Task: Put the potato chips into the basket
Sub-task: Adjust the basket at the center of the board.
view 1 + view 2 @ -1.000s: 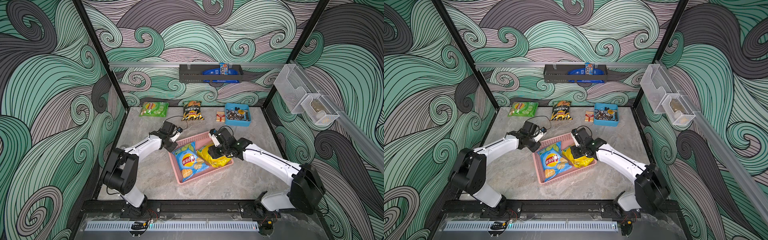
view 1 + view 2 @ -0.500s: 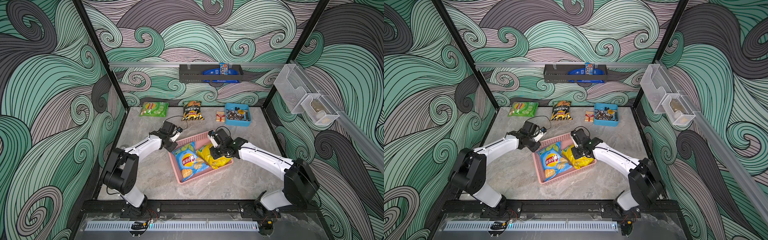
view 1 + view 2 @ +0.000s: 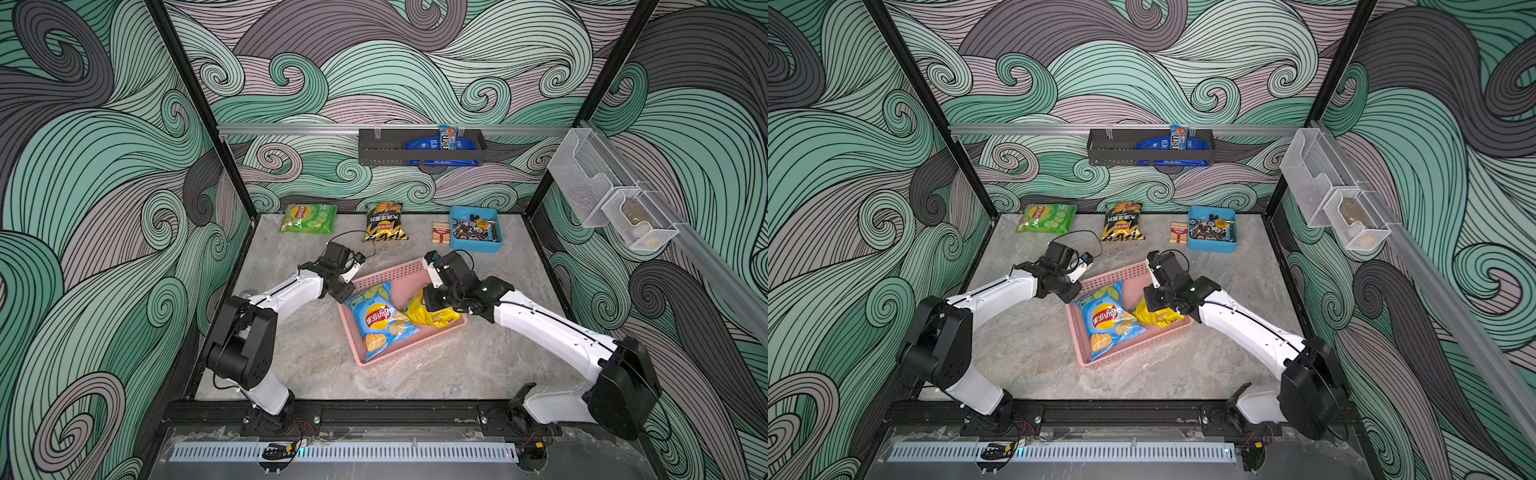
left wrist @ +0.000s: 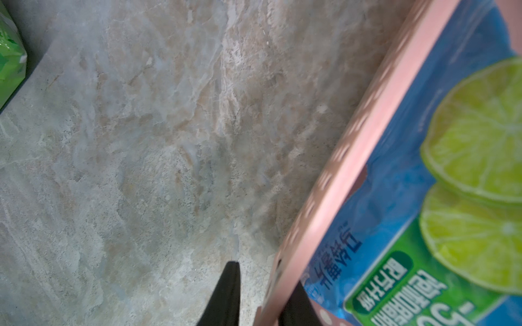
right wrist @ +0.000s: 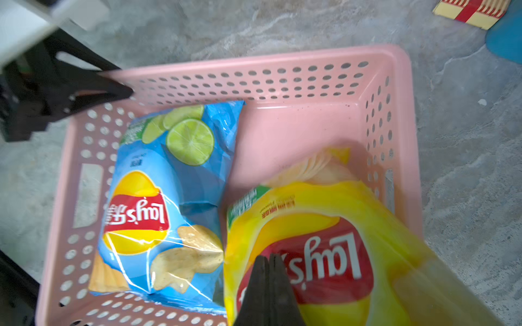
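Clamping basket (image 3: 395,270) wall with left gripper (image 4: 262,296) jaws, poising right gripper (image 5: 269,262) with jaws together over yellow bag (image 5: 324,203) slumped across rim; risks shoving it onto worktop (image 3: 478,365).

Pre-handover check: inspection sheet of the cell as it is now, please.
Surface: grey marbled tabletop; nothing seen amiss.
Job's things: pink perforated plastic basket holds the blue foil chip bag and the yellow foil chip bag; light green foil bag and black-and-yellow foil bag lie outside, near the back wall.
Clutter: small red box beside blue tray of metal hardware.
Grippers: left gripper clamped on the basket's corner; right gripper shut over the yellow bag, hold unclear.
Cables: black cable loops off the left wrist.
Surroundings: dark wall rack with blue packets; clear mesh bins on side rail.
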Tool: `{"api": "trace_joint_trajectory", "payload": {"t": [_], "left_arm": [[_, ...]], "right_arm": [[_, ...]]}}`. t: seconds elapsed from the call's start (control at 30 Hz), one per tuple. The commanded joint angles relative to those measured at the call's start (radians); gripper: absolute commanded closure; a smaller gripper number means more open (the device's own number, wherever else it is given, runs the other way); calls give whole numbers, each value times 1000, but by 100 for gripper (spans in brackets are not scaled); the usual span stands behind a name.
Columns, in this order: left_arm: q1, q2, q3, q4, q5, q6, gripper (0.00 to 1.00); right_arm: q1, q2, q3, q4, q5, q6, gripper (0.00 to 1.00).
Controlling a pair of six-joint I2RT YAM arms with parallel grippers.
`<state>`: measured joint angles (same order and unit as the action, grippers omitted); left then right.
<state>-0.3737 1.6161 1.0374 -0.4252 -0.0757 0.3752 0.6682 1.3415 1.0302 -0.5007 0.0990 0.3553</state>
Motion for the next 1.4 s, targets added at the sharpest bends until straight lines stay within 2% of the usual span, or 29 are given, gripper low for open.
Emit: {"api": "trace_joint_trajectory", "payload": {"t": [0.0,0.23,0.27,0.33,0.37,0.57,0.7,0.97,1.2,1.3,1.37], "left_arm": [[2,-1,24,133,-63,-9,100],[2,2,27,127,-64,-7,100],[2,3,28,127,-64,-6,100],[2,3,29,126,-65,-6,100],[2,2,29,125,-65,-6,100],[2,-2,28,124,-66,-6,100],[3,5,30,126,-68,-4,100],[2,8,35,125,-64,1,100],[2,8,44,120,-64,1,100],[2,9,47,118,-64,-1,100],[2,10,49,118,-62,-5,100]], "right_arm": [[-2,-37,15,85,0,93,100],[-2,-52,17,174,-28,132,100],[-2,-46,32,162,-27,121,96],[-2,-34,61,105,-3,97,62],[-4,-29,72,68,17,84,57],[-7,-71,35,-94,108,69,54],[-25,-101,-22,-130,121,70,46],[-61,-63,-84,-154,145,34,41],[-54,10,-78,-151,58,-13,42],[-43,26,-83,-152,32,-24,47],[-38,31,-90,-153,34,-26,59]]}}
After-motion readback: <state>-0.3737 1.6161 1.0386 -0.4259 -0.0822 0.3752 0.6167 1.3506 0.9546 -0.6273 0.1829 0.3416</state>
